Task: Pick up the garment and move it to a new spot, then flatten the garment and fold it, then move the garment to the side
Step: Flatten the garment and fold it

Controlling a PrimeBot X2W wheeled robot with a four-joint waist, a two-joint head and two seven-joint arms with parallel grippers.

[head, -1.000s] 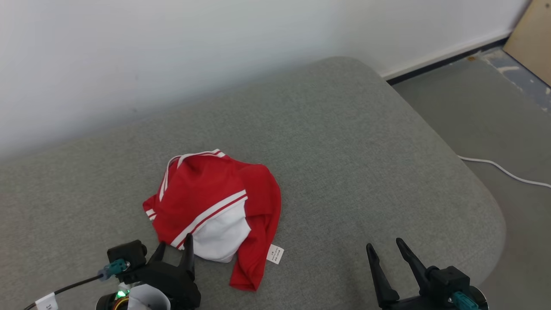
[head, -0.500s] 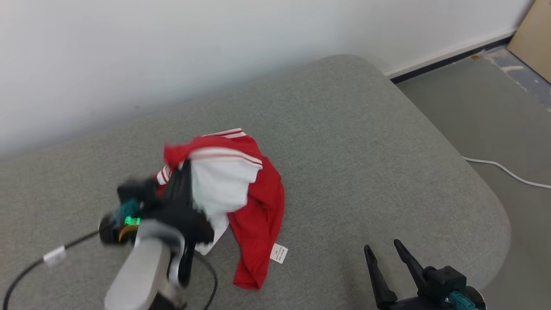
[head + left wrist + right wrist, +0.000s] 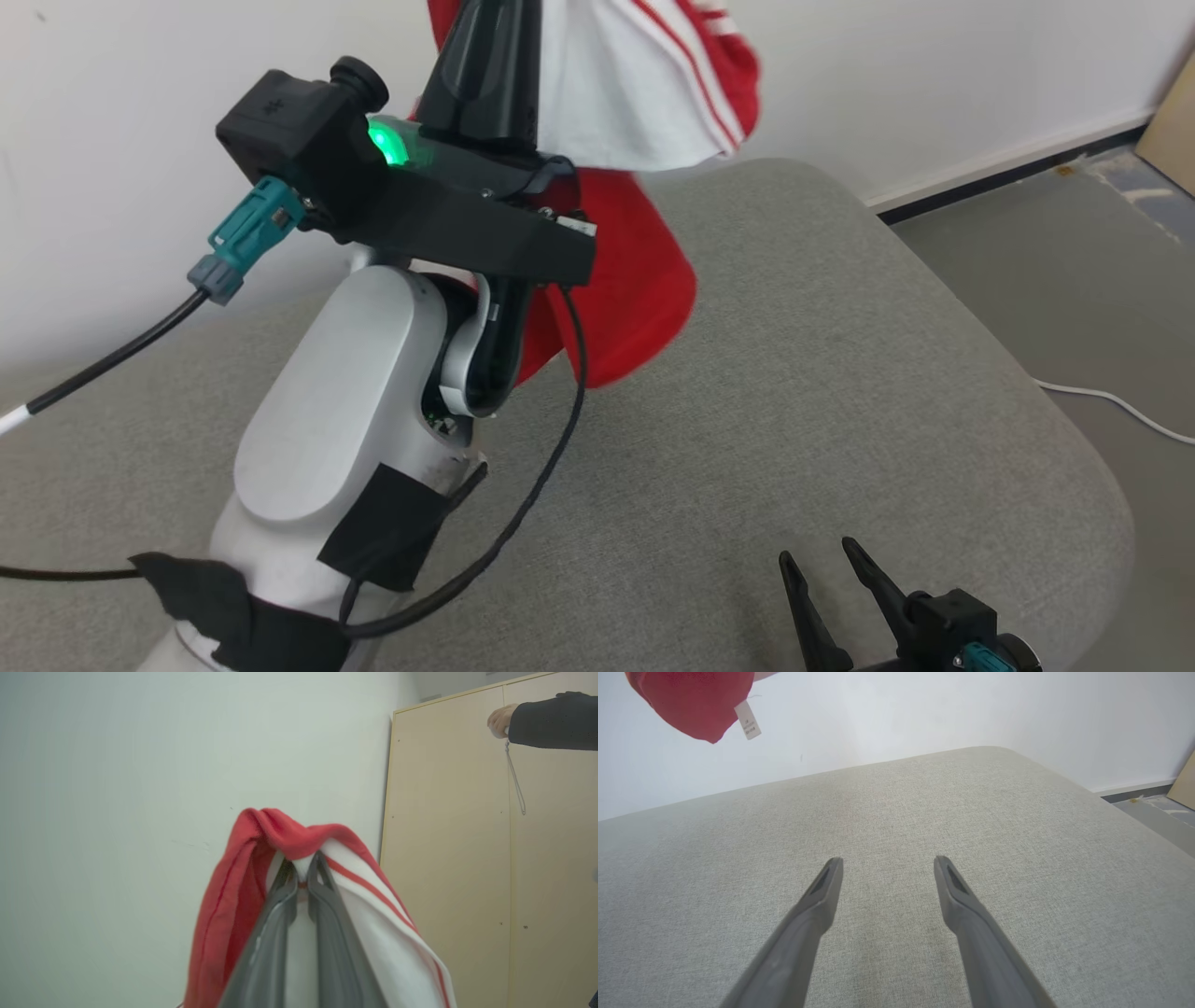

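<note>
A grey table point(image 3: 840, 373) is standing below a white wall point(image 3: 93, 140). Right of the left gripper point(image 3: 302, 870), a person's hand point(image 3: 499, 720) is dangling a cord point(image 3: 514, 779) before a cabinet point(image 3: 467, 858). The head view is cropping the top of the red-and-white garment point(image 3: 635, 103). The left gripper is pinching it aloft, and the right gripper point(image 3: 885, 868) is hovering spread, empty.

we are finding no text we can read. a white care tag point(image 3: 747, 720) is hanging from the red garment point(image 3: 691, 700), and its dark print is showing too small for us to make out.
</note>
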